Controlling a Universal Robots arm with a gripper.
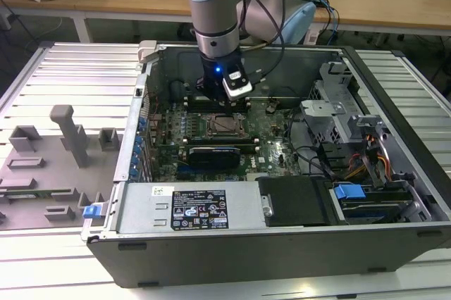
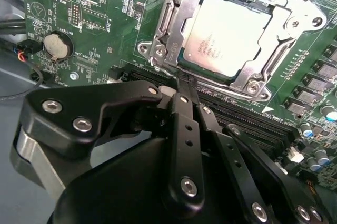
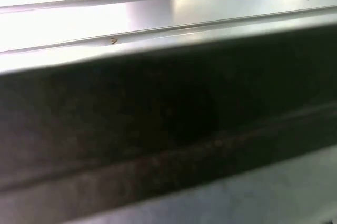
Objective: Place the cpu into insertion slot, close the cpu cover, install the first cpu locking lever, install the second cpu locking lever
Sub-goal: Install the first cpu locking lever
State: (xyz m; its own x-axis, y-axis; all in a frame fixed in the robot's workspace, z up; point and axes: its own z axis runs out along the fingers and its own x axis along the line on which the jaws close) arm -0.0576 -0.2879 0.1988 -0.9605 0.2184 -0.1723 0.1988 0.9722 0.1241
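Your tool (image 2: 184,84) is pinched closed w/ nothing in it, just beside the cpu cover (image 2: 174,21), cpu (image 2: 229,37) seated beyond.

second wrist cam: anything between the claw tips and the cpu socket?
In the second wrist view, the claw sits just short of the cpu cover, closed over the cpu. Between them: one edge of the long black memory slots and a silvery locking lever.
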